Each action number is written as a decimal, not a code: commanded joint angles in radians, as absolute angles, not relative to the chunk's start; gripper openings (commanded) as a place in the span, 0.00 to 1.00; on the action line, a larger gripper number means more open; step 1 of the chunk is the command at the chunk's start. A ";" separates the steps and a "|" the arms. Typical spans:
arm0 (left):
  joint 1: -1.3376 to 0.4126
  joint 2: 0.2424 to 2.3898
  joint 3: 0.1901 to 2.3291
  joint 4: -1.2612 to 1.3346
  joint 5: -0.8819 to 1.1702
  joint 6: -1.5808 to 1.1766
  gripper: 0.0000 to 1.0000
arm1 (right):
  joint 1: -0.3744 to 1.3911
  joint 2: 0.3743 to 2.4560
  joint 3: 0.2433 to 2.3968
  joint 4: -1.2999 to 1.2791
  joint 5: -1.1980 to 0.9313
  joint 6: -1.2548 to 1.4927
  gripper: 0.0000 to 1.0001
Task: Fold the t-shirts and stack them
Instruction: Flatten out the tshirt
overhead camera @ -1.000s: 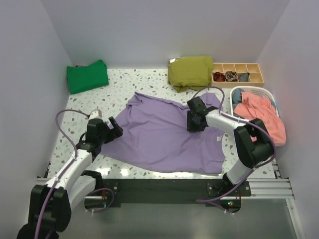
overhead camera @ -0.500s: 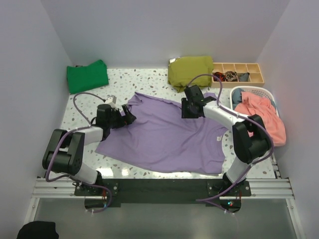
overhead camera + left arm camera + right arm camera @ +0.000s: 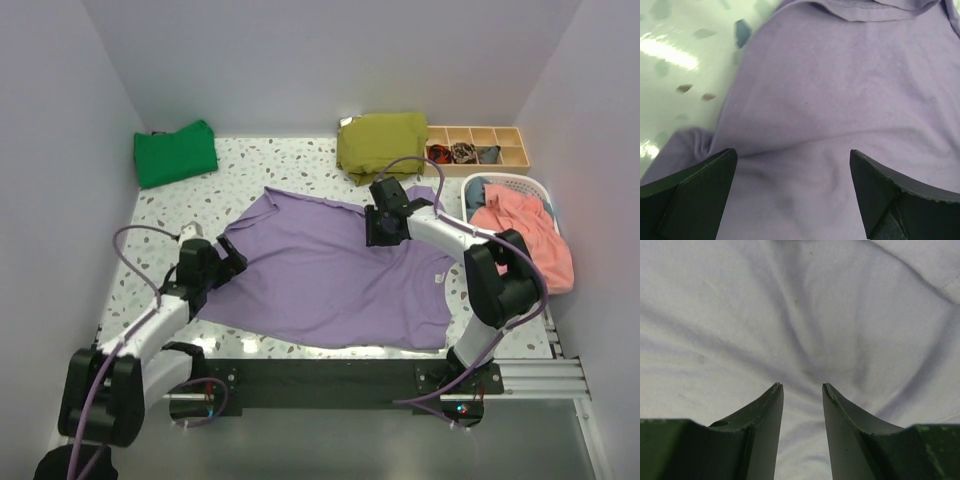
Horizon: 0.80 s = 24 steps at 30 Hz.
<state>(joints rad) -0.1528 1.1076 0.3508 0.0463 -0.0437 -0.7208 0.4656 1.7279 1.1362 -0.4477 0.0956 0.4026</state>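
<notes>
Lately | left gripper [image 3: 230,262]: back at shirt [image 3: 320,285] left edge, wide open, empty | right gripper [image 3: 380,235]: far edge, half open, grips nothing | fold unstarted.

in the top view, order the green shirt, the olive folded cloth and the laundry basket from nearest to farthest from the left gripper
1. green shirt: back left corner, nearest the left gripper.
2. olive folded cloth: back edge, right of centre.
3. laundry basket: far right side, clearly farthest.
</notes>
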 commanded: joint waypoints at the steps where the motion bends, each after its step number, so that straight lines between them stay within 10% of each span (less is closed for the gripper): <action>1: -0.152 0.898 0.311 -0.233 -0.211 -0.827 1.00 | 0.465 1.709 1.144 -0.446 0.066 0.379 0.41; 10: -0.152 0.797 0.393 -0.070 -0.125 -0.655 1.00 | 0.466 1.692 1.147 -0.436 0.064 0.364 0.41; 24: -0.192 1.669 0.854 0.453 0.417 -0.546 1.00 | 0.466 1.695 1.150 -0.433 0.129 0.376 0.41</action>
